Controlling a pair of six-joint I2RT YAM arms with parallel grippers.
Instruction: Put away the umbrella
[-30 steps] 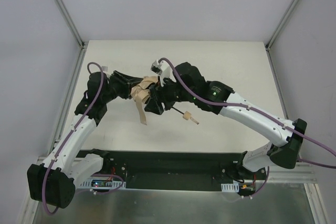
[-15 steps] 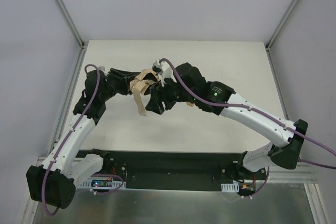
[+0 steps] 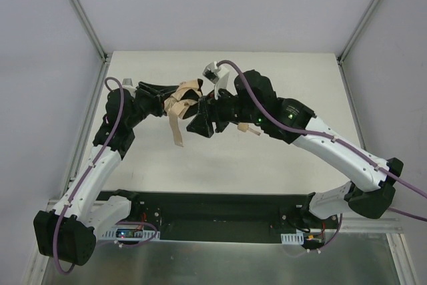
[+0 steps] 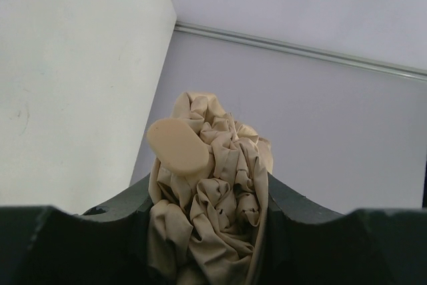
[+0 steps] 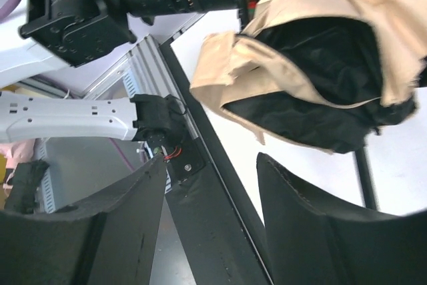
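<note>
Jaws on the left gripper (image 4: pixel 210 195) pinch the bunched beige cloth of the umbrella (image 4: pixel 223 165), with a pale oval cap (image 4: pixel 177 146) poking out past them. Jaws on the right gripper (image 5: pixel 210 185) stand spread with nothing between them; the cloth and its black lining hang just beyond their tips

Over the last second the right arm has moved up a little. The thin shaft and knob, which a second ago stuck out plainly below that arm, are now almost covered: only a small pale end (image 3: pixel 252 131) shows beside the forearm, likely the knob. The cloth bundle has drifted a little toward the far side of the bench (image 3: pixel 293 78) and is held up off it between the two arms, a loose strap (image 3: pixel 177 135) dangling below

For the task, this looks like a regrip: the left side alone carries the umbrella while the right lines up for a fresh hold. The canopy is gathered but untidy and the strap is unfastened, so putting it away is only partly done
</note>
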